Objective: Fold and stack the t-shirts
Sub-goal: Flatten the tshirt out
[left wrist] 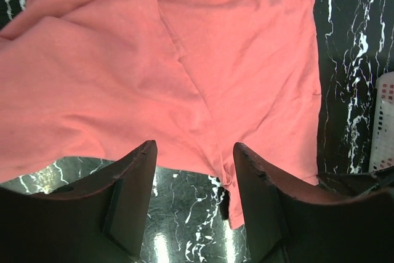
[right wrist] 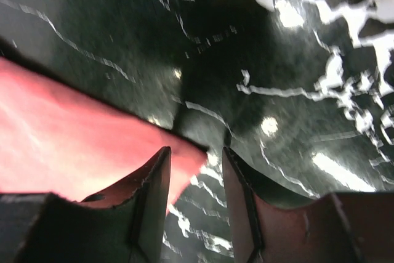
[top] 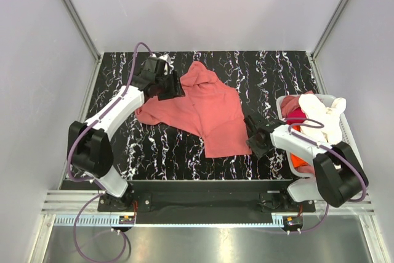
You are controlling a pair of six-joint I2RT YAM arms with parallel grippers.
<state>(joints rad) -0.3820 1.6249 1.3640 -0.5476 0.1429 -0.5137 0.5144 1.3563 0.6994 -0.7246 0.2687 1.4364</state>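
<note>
While the salmon-pink t-shirt [top: 209, 112] lies rumpled, unfolded, just ahead of the left hand [left wrist: 194, 149] and beside the right hand [right wrist: 196, 152], both stand apart, empty; nothing is stacked yet.

Overhead view: we saw bright, even light on the pale walls [top: 215, 4]. The glossy black table [top: 271, 72] hid most shadows. Left wrist view: we found the pink shirt [left wrist: 215, 60] sharp and evenly lit, the near fingers [left wrist: 132, 201] dark and soft-edged. Right wrist view: we noted streaky blur, white glare spots on the table, and the shirt washed out and unfocused.
</note>
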